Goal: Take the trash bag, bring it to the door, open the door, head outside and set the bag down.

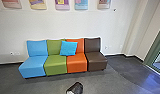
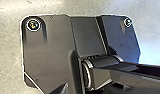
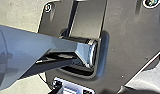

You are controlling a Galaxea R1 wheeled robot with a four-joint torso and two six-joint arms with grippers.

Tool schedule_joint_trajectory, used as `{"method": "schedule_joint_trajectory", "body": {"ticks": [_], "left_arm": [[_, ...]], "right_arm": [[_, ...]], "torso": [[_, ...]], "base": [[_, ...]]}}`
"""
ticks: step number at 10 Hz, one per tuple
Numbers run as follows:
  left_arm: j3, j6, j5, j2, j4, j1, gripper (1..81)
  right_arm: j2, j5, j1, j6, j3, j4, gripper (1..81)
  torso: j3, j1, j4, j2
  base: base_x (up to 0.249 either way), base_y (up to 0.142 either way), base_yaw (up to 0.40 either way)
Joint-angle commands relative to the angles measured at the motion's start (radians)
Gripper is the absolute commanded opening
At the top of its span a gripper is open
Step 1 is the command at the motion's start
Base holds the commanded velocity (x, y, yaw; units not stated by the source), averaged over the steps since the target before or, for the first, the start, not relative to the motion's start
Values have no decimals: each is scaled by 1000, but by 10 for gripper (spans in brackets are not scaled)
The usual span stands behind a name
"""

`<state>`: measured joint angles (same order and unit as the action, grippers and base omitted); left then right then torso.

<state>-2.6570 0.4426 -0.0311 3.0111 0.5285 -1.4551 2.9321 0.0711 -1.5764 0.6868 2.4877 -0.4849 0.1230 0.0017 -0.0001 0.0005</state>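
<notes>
At the bottom middle of the head view is a dark, rounded shape (image 1: 75, 88) with a pale patch at its lower left. I cannot tell if it is the trash bag or part of my own arm. A green-framed glass panel (image 1: 153, 50) stands at the right edge; whether it is the door is unclear. Both wrist views show my dark base plate and jointed bar. Low in the right wrist view, a pale shape blurs along the plate's edge, and I cannot say what it is.
Four joined seats, blue (image 1: 33, 65), green, orange and brown (image 1: 96, 58), line the white wall (image 1: 71, 25) ahead. A bright blue cushion (image 1: 68, 48) leans on the green and orange backs. Several posters hang above. Dark grey floor (image 1: 121, 80) reaches toward the glass, with bluish reflections on it.
</notes>
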Motion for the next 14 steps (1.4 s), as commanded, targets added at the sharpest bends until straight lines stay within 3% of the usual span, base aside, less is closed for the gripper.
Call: {"method": "schedule_joint_trajectory", "body": {"ticks": [1, 4, 9, 14], "left_arm": [[5, -1, 43, -1, 1, 37, 811], [5, -1, 43, -3, -1, 37, 811], [5, -1, 43, -3, -1, 35, 811], [3, -1, 43, -3, -1, 37, 811]], "right_arm": [[3, -74, 22, 5, -6, 17, 811], [3, -74, 22, 5, -3, 17, 811], [3, -74, 20, 5, -3, 17, 811], [3, -74, 25, 3, -3, 14, 811]], "torso": [[0, 0, 0, -1], [0, 0, 0, -1], [0, 0, 0, -1], [0, 0, 0, -1]], "base": [[129, 0, 0], [129, 0, 0], [127, 65, 0], [119, 0, 0]]}}
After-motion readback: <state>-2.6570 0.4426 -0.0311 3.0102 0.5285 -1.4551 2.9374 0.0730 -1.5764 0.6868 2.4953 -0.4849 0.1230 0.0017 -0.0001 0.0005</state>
